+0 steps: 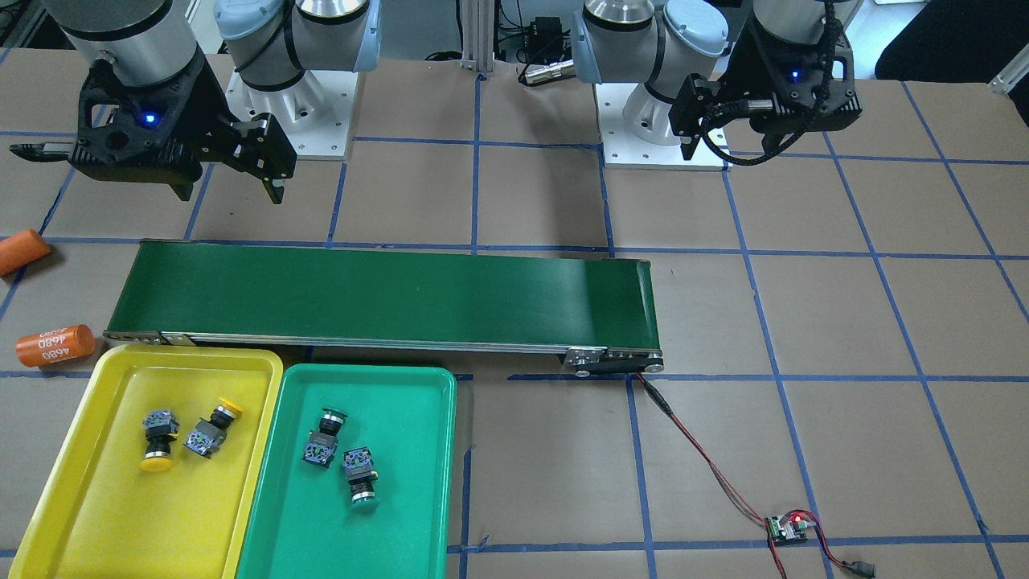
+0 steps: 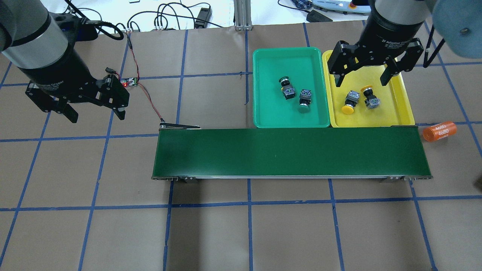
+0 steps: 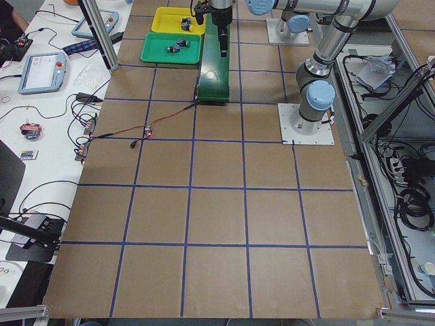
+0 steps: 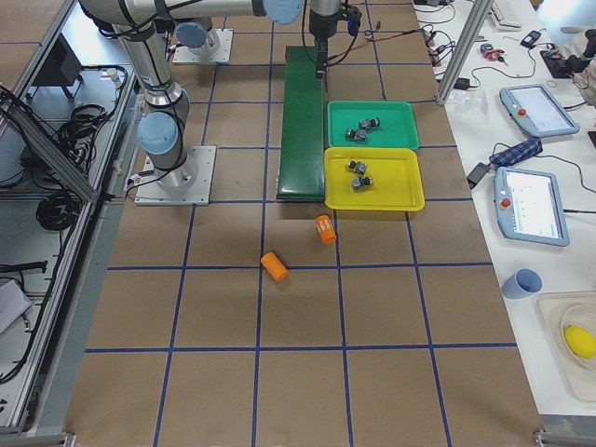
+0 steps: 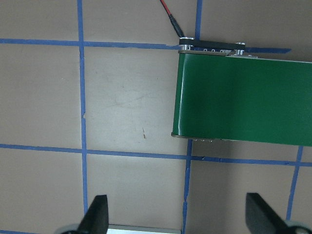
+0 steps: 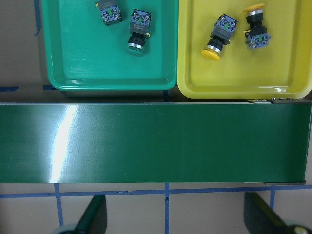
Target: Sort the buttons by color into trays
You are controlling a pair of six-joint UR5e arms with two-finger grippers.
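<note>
Two yellow-capped buttons [image 1: 158,438] [image 1: 211,430] lie on their sides in the yellow tray [image 1: 96,498]. Two green-capped buttons [image 1: 323,438] [image 1: 359,474] lie in the green tray [image 1: 402,515] beside it. The right wrist view shows both trays [image 6: 292,73] [image 6: 73,63] with all the buttons. My right gripper [image 2: 360,81] is open and empty, high above the tray end of the conveyor. My left gripper [image 2: 96,116] is open and empty, high above bare table off the conveyor's other end. Its fingers [image 5: 97,214] hold nothing.
A long dark green conveyor belt [image 2: 290,152] lies between my base and the trays. Two orange cylinders [image 1: 55,346] [image 1: 22,251] lie on the table past the yellow tray. A small circuit board [image 1: 788,527] with a red-black wire runs to the conveyor's end.
</note>
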